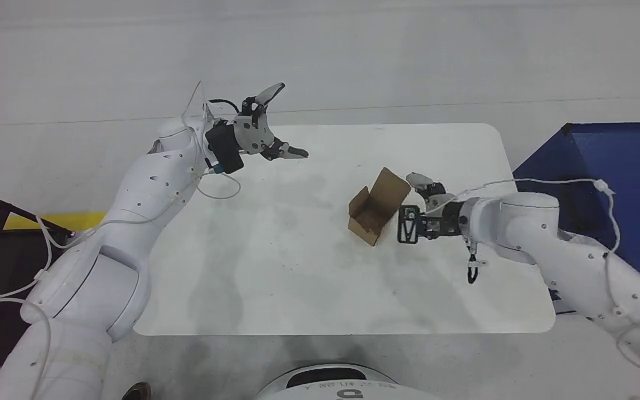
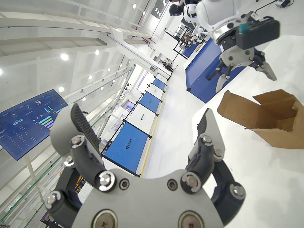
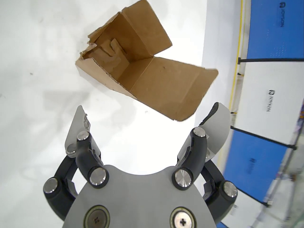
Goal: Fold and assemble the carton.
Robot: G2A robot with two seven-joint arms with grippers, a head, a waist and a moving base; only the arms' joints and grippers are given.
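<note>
The carton (image 1: pixel 377 206) stands upright on the table (image 1: pixel 300 260), just right of the middle and about midway between the far and near edges. Its open mouth faces up. The bottom looks already locked, while the long lid flap juts out towards my right tool and a torn side flap stands loose.

My right tool is released, jaws spread, just beside the lid flap and, as far as I can tell, not touching it. My left tool (image 1: pixel 288 122) is also released and holds nothing. It is raised near the far left corner, well apart from the carton.

I judge closing the lid to be the step in hand. To do it well, I should first brace the carton's side with the left tool, since the light board will likely slide. Then I should pinch the flap near its crease, not its tip, and swing it over squarely so it tucks in without buckling.
</note>
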